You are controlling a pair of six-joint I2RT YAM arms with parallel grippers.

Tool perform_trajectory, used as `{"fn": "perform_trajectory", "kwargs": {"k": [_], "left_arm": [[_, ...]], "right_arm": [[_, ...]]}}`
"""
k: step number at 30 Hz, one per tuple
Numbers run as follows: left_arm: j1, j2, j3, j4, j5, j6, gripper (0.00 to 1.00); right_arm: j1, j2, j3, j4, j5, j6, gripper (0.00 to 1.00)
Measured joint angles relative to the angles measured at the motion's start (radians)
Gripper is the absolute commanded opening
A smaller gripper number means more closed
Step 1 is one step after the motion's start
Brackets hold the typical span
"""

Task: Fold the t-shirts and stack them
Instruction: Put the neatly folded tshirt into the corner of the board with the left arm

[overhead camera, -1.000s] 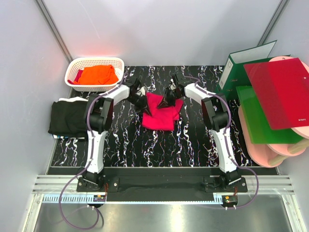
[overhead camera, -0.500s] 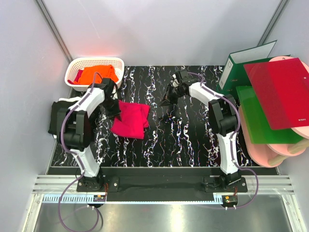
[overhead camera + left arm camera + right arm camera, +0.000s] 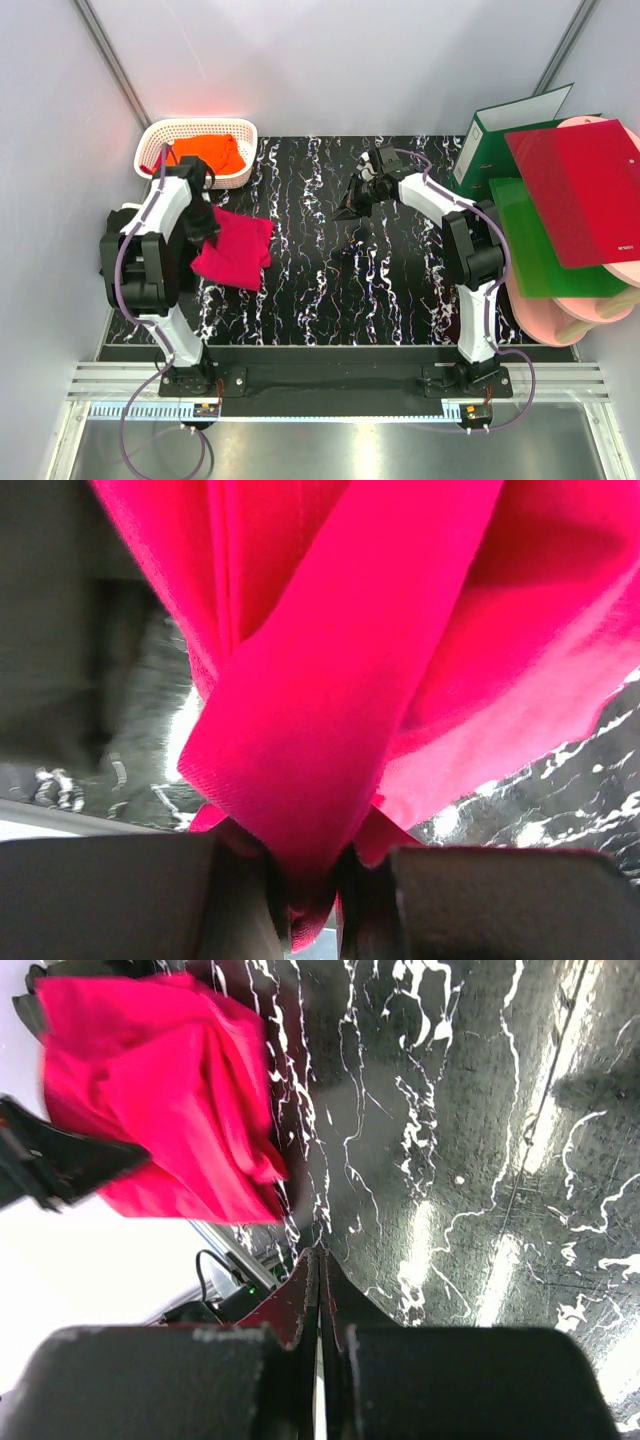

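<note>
A folded crimson-pink t-shirt [image 3: 233, 248] hangs from my left gripper [image 3: 208, 228], which is shut on a bunched edge of the cloth [image 3: 320, 740] above the table's left part. A folded black t-shirt [image 3: 122, 238] lies at the left edge, mostly hidden behind the left arm. An orange t-shirt [image 3: 208, 150] lies in the white basket [image 3: 160, 133]. My right gripper [image 3: 345, 210] is shut with nothing in it, above the bare marbled top at the back middle. In the right wrist view its fingers [image 3: 318, 1278] press together and the pink t-shirt [image 3: 160, 1100] shows far off.
The black marbled table [image 3: 340, 290] carries a green binder [image 3: 500, 130], a red folder [image 3: 585, 190], a green folder [image 3: 540, 250] and pink boards [image 3: 590, 305] stacked at the right. Grey walls close in the back and sides.
My left gripper has carried the pink t-shirt from the table's middle to the left, toward the black t-shirt. The right gripper has stayed shut and risen.
</note>
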Motion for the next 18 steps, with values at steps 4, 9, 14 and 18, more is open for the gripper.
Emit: {"fn": "perform_trajectory", "kwargs": {"k": [4, 9, 14, 18], "left_arm": [[0.04, 0.0, 0.093, -0.029, -0.047, 0.007, 0.0], [0.079, 0.003, 0.219, -0.062, -0.083, 0.022, 0.0], [0.142, 0.006, 0.301, -0.09, -0.125, 0.039, 0.0], [0.211, 0.009, 0.303, -0.11, -0.137, 0.044, 0.0]], "right_arm": [[0.0, -0.003, -0.008, 0.0, -0.014, 0.0, 0.01], [0.0, -0.006, -0.008, 0.0, -0.027, -0.002, 0.01], [0.0, -0.006, 0.002, -0.021, -0.044, -0.01, 0.01], [0.0, -0.002, 0.042, -0.05, -0.051, -0.022, 0.02]]}}
